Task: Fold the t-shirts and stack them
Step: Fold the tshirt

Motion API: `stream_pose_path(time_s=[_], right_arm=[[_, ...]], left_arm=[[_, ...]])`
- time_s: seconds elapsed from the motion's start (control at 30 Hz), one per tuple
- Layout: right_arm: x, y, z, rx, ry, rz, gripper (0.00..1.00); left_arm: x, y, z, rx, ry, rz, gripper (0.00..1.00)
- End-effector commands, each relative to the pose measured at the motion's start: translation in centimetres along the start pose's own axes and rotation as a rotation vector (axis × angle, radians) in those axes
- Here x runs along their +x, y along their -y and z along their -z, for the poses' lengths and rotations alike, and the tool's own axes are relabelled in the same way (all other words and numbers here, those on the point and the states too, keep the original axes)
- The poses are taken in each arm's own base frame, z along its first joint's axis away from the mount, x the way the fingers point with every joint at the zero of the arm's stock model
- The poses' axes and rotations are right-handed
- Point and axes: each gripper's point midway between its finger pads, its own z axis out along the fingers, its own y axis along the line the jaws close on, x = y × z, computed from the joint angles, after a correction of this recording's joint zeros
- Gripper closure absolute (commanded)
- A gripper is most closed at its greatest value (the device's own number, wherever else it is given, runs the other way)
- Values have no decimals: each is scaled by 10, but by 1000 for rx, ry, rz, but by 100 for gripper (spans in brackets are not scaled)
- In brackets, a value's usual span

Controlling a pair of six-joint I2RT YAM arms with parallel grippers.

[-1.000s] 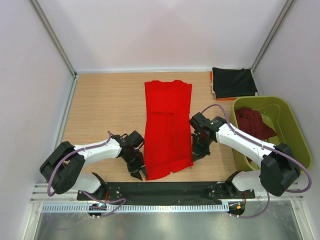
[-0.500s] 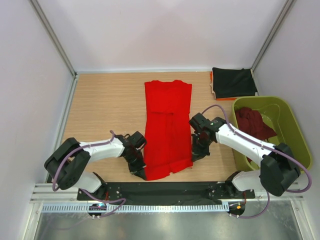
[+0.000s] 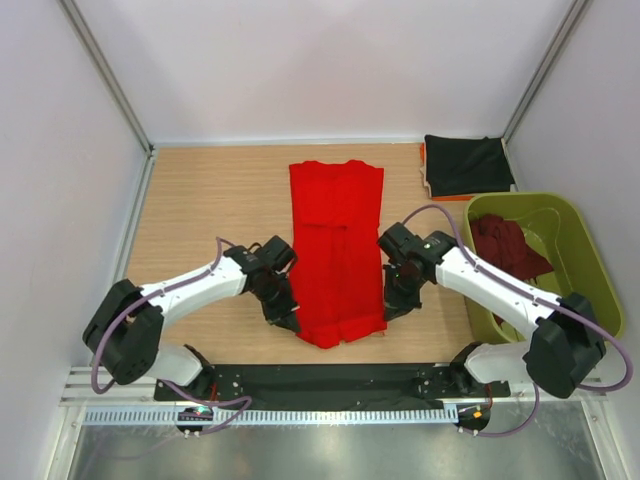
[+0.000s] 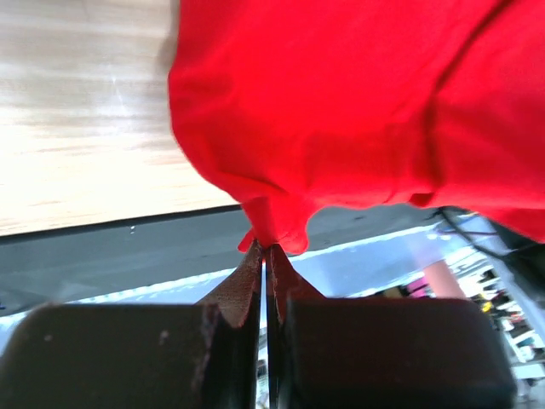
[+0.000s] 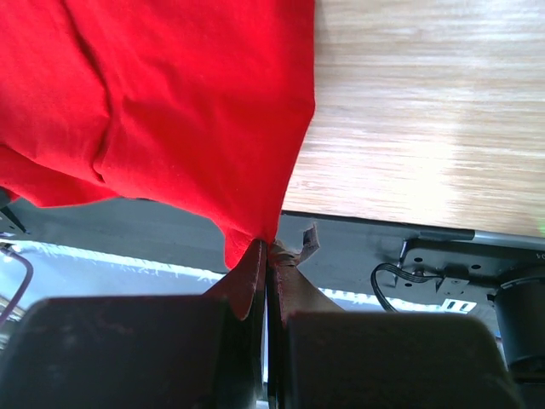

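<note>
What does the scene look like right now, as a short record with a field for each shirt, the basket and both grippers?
red t-shirt: folded into a long strip, lying lengthwise mid-table
black t-shirt: folded, at the far right corner of the table
maroon t-shirt: crumpled inside the basket
basket: olive green, at the table's right side
left gripper: shut, pinching the red t-shirt's near left corner
right gripper: shut, pinching the red t-shirt's near right corner
</note>
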Motion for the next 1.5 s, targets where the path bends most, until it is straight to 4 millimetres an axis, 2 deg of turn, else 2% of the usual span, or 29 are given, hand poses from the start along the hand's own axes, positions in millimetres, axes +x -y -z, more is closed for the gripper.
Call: stream_pose_path(time_s=[0.0, 0.07, 0.13, 0.2, 0.23, 0.27, 0.3, 0.33, 0.37, 0.4, 0.47, 0.53, 0.57, 0.6, 0.63, 0.67, 0.7, 0.73, 0.77, 0.8, 0.83, 0.87, 0.9, 1.07, 1.17, 1.2, 1.27, 1.47], right_arm=[[-15, -10, 16, 2, 49, 21, 99], [-24, -11, 17, 32, 61, 38, 99], [-37, -20, 24, 24, 89, 50, 99], [-53, -27, 25, 25, 101, 56, 99], [-59, -28, 26, 26, 101, 56, 99], [-68, -25, 21, 40, 85, 40, 99], [-78, -32, 25, 15, 98, 61, 99], [-87, -33, 27, 5, 101, 58, 99], [-98, -31, 28, 1, 108, 40, 99], [-111, -36, 28, -10, 114, 51, 99], [-130, -33, 27, -9, 116, 33, 99], [-151, -37, 23, 2, 111, 51, 99], [-166, -42, 30, -12, 138, 50, 99], [-174, -41, 21, -12, 116, 46, 99], [-182, -42, 20, -22, 121, 41, 99], [-192, -46, 23, -37, 130, 35, 99], [-199, -44, 22, -44, 128, 21, 99], [-203, -42, 14, -38, 108, 16, 99], [-212, -45, 17, -49, 124, 15, 99], [-217, -45, 16, -52, 126, 14, 99], [-221, -43, 9, -48, 111, 6, 99], [-227, -45, 12, -56, 119, 11, 99], [-231, -45, 11, -58, 118, 8, 99], [-255, -40, 10, -62, 127, -25, 99], [-267, -37, 13, -73, 140, -31, 99], [-270, -36, 8, -74, 129, -39, 99], [-278, -35, 11, -85, 142, -49, 99], [-293, -35, -10, -92, 117, -67, 99]], left_arm=[[-12, 7, 17, 30, 18, 27, 100], [-21, 14, 24, 48, 33, 16, 100], [-35, 13, 29, 45, 40, 28, 100], [-53, 26, 40, 79, 72, 31, 100], [-68, 27, 42, 90, 83, 53, 100], [-80, 38, 50, 118, 103, 52, 100], [-90, 42, 54, 130, 114, 53, 100], [-108, 42, 52, 125, 121, 74, 100], [-122, 55, 63, 155, 151, 58, 100], [-133, 59, 66, 164, 163, 56, 100], [-157, 61, 59, 148, 156, 65, 100], [-180, 77, 68, 179, 186, 61, 100], [-193, 77, 61, 178, 184, 76, 100], [-205, 87, 68, 198, 213, 66, 100], [-212, 90, 69, 201, 224, 68, 100], [-222, 88, 60, 189, 212, 77, 100], [-231, 100, 68, 213, 238, 58, 100], [-237, 101, 67, 212, 236, 59, 100], [-242, 107, 69, 225, 240, 50, 100], [-250, 104, 62, 211, 233, 60, 100], [-258, 111, 70, 226, 258, 49, 100], [-264, 111, 71, 223, 266, 51, 100], [-271, 101, 64, 179, 264, 82, 100], [-296, 101, 76, 191, 317, 107, 100], [-304, 100, 76, 191, 325, 113, 100], [-306, 99, 74, 191, 325, 115, 100], [-310, 96, 67, 187, 308, 126, 100], [-326, 100, 56, 201, 295, 127, 100]])
